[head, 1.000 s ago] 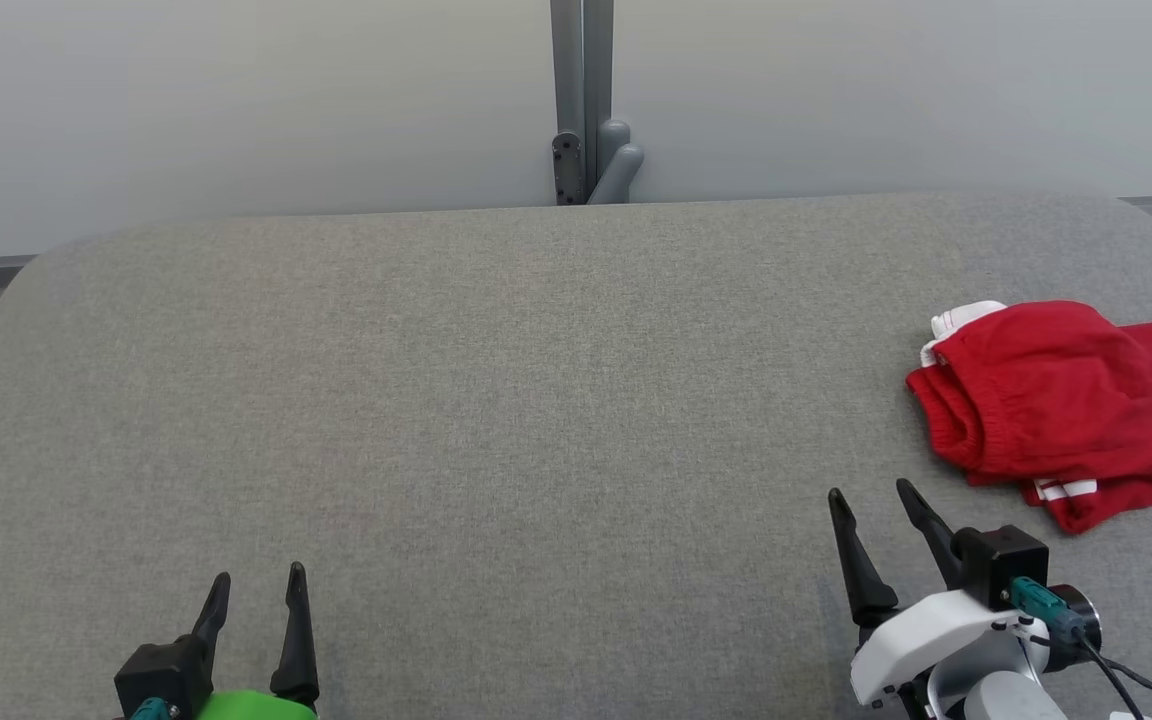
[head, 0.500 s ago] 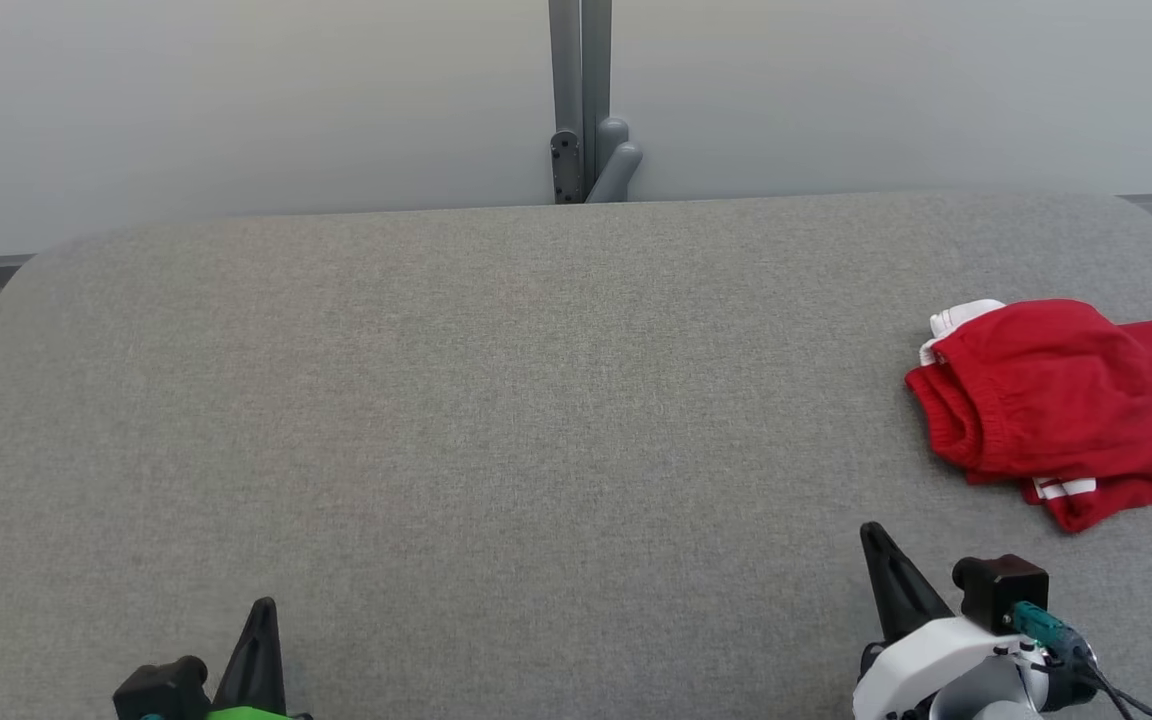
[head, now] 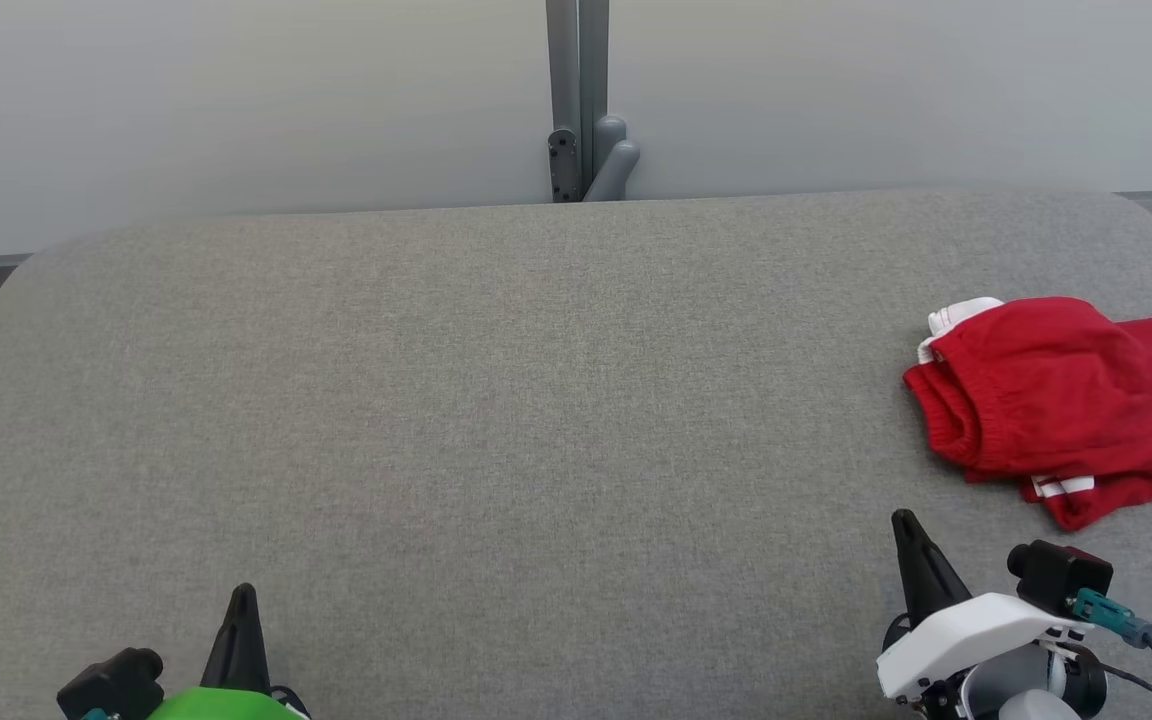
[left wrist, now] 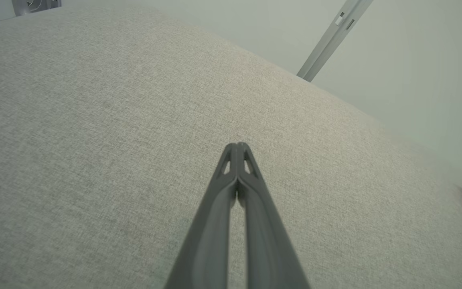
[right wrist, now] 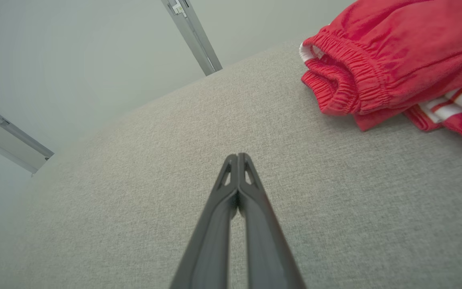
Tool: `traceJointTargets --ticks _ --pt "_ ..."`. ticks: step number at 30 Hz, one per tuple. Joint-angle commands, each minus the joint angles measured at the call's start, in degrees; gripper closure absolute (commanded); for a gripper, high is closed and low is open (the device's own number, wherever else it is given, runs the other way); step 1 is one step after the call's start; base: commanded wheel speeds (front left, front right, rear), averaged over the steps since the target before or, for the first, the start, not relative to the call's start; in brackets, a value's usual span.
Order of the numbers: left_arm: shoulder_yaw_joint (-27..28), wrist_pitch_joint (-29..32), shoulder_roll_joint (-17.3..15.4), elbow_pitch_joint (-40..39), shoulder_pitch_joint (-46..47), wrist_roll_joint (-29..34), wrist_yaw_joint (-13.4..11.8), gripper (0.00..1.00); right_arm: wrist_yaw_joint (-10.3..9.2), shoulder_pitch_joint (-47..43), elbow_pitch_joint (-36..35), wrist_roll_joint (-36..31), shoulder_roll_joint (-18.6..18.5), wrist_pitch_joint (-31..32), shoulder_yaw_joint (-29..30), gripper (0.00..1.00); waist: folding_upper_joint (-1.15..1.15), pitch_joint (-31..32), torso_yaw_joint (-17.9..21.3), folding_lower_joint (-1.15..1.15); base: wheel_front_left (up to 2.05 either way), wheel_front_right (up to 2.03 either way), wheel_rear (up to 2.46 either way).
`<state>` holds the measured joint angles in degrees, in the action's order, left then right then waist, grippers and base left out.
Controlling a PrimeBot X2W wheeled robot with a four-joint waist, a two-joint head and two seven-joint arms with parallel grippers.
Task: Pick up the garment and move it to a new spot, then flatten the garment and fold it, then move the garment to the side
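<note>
At seven o'clock in the head view the left gripper (head: pixel 242 600) hangs over the table (head: pixel 496 400), fingers pressed together on nothing. At five o'clock the right gripper (head: pixel 908 528) is likewise closed and empty. The red garment (head: pixel 1036 390) lies folded at three o'clock, apart from both. It looks soft, light and floppy; its gathered elastic waistband (right wrist: pixel 351 76) seems the firmest place to pinch. The grey fabric tabletop may drag slightly. Behind stand a pale wall (head: pixel 236 100) and a grey post (head: pixel 576 90) at twelve o'clock.
</note>
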<state>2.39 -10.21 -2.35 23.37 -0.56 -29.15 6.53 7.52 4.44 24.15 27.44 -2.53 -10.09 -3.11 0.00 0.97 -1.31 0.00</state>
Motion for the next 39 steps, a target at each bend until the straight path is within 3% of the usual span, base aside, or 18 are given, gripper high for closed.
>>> traceJointTargets --ticks 1,39 --pt "0.4 0.4 -0.3 -1.2 1.8 -2.1 0.2 1.0 -0.01 1.3 -1.3 2.1 -0.2 0.4 0.4 1.0 0.0 0.0 0.0 0.0 0.0 0.0 0.0" --pt "2.1 8.1 -0.5 -4.9 4.8 -31.2 0.6 1.0 -0.01 2.0 -5.4 32.0 -0.3 8.2 5.1 1.0 0.0 -0.4 0.5 0.0 0.0 0.0 0.0"
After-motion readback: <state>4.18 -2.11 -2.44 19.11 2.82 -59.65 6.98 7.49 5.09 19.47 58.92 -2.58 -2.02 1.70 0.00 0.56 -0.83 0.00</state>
